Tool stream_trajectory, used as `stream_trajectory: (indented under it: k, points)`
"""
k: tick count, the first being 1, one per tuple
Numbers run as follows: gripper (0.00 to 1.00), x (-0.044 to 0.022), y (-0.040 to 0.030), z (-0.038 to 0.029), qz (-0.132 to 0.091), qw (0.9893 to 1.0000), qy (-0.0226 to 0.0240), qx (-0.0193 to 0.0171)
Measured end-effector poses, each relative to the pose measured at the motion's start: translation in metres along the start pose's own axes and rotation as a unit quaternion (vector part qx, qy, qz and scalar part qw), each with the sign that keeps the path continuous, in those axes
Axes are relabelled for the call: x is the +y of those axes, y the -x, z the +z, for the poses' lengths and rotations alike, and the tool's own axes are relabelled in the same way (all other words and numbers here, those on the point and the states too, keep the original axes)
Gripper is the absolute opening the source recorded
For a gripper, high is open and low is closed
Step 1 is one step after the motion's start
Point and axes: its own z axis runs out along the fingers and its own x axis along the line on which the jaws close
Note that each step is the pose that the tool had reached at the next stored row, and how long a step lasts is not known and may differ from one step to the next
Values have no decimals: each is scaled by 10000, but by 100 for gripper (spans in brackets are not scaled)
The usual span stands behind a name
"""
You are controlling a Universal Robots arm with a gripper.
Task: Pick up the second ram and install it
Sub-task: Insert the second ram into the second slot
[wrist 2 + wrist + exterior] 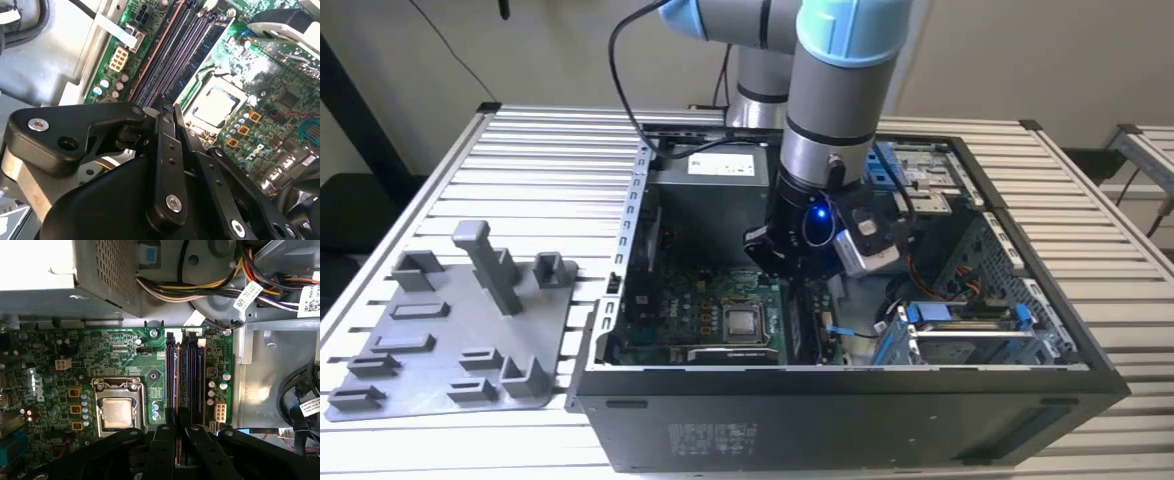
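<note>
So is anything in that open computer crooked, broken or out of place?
Nothing stands out. The hand sits low inside the open computer case, right over the long memory slots of the green board. The slots run straight and parallel, and the square processor lies flat in its socket. The cables by the metal box look bundled, not snagged.

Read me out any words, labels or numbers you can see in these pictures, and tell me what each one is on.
No text can be quoted as it reads.
On the cable tags: dark print, too small to read.
On the power supply label: blurred, unreadable.
On the case front: pale print, too small to read.
On the green board: fine markings, unreadable.
</note>
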Motion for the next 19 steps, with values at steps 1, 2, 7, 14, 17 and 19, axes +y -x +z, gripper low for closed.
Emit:
stream_trajectory:
  k: [1,2,7,14,17,19]
  points:
    - [14,1,0,15,0,10000,1,-1]
    - [14,2,0,25,0,10000,0,-1]
    - [14,4,1,57,0,10000,0,-1]
    - [14,8,20,74,-1,10000,0,-1]
    - [14,8,25,79,-3,10000,1,-1]
    - [14,9,26,86,-3,10000,1,-1]
